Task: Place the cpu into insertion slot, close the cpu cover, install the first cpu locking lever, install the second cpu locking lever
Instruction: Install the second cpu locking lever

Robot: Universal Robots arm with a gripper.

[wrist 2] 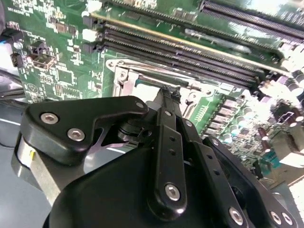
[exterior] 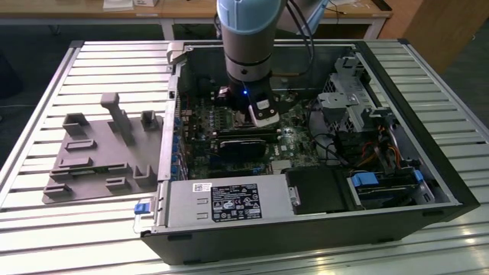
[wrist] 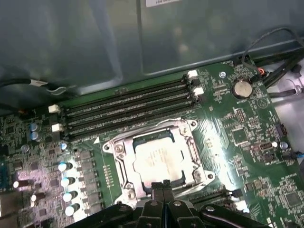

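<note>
The cpu (wrist: 154, 159), a pale silver square, lies flat in the insertion slot (wrist: 124, 184) on the green motherboard. The silvery cpu cover (wrist: 191, 148) lies down around it, and the chip shows through its opening. My gripper (wrist: 163, 186) is shut with its fingertips pressed together and nothing between them, right at one edge of the slot. In the second wrist view the gripper (wrist 2: 169, 91) points down at the slot (wrist 2: 142, 80). In the exterior view the gripper (exterior: 261, 117) reaches into the open computer case. I cannot make out how the locking levers stand.
Long black memory slots (wrist: 128, 107) run beside the socket, with capacitors (wrist: 66, 180) and a coin battery (wrist: 241, 89) nearby. A black block (exterior: 244, 143), power supply (exterior: 221, 203) and drive cage (exterior: 351, 103) crowd the case. A grey fixture plate (exterior: 99, 154) lies at the exterior view's left.
</note>
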